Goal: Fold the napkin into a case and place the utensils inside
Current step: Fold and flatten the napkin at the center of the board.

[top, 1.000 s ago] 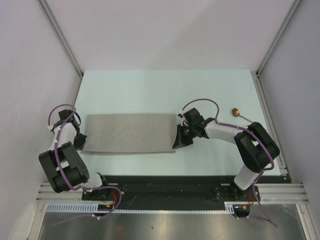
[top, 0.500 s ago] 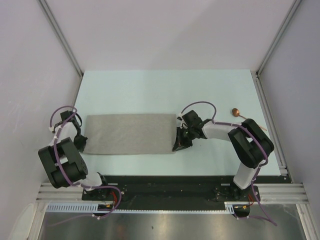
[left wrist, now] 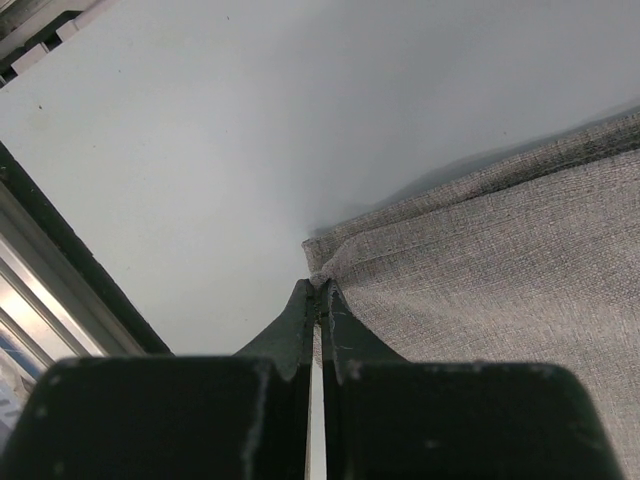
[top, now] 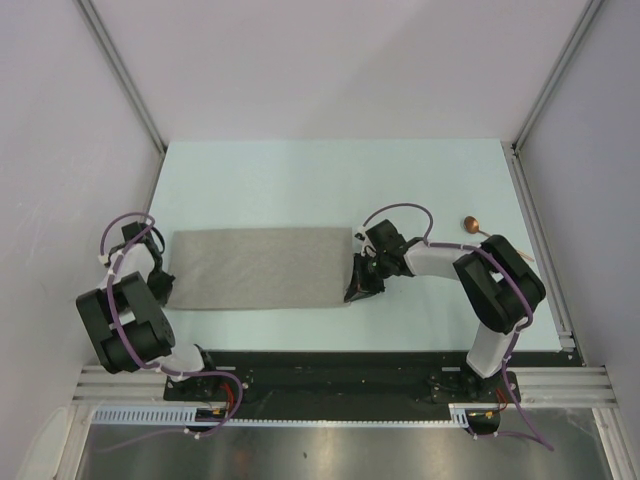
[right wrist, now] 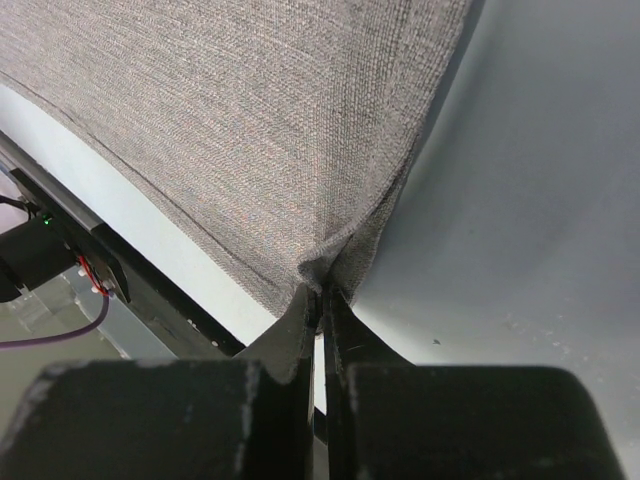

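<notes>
Top external view: the grey napkin lies flat on the table. The left gripper and right gripper are each clamped on a near corner. A copper spoon sits well apart, far right.

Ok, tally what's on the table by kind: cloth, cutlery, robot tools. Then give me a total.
Cloth: 1, the grey-beige napkin
Cutlery: 1 in view, the copper spoon
Tools: 2, the left tool and the right tool, each shut on a napkin corner
Total: 4
</notes>
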Tool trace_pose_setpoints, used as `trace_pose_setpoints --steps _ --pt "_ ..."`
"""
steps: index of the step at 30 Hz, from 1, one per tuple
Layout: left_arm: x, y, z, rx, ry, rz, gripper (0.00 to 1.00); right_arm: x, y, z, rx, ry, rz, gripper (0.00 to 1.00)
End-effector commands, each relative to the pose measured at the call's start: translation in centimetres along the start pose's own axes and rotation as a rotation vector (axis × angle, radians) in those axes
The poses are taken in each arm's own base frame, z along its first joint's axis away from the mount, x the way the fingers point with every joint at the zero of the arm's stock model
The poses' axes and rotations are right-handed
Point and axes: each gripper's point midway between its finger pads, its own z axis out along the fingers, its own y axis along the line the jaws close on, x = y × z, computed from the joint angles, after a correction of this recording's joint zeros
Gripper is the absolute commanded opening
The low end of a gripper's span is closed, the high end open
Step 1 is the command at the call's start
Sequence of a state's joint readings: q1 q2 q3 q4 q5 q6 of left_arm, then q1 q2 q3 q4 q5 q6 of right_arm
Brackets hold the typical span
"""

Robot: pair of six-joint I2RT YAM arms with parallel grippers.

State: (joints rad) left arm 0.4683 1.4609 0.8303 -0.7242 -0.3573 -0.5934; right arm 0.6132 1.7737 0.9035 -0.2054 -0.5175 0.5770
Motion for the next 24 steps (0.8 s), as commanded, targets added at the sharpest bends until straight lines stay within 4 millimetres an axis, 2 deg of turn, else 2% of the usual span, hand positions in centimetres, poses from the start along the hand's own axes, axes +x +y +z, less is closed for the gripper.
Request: trace_pose_setpoints --steps 1,12,24 --pt "-0.4 1.0 -0.4 -0.036 -0.030 -0.020 0.00 -0.6 -0.6 0.2 0.018 -0.022 0.003 0.00" --pt "0.1 1.8 0.4 -0.085 -0.014 -0.051 0.00 -0.3 -0.9 0.8 0.009 -0.002 0.028 0.00" --pt "-1.1 1.7 0.7 -0.076 -0.026 -0.085 0.00 -0.2 -0.6 1.5 0.006 0.008 0.033 0.00"
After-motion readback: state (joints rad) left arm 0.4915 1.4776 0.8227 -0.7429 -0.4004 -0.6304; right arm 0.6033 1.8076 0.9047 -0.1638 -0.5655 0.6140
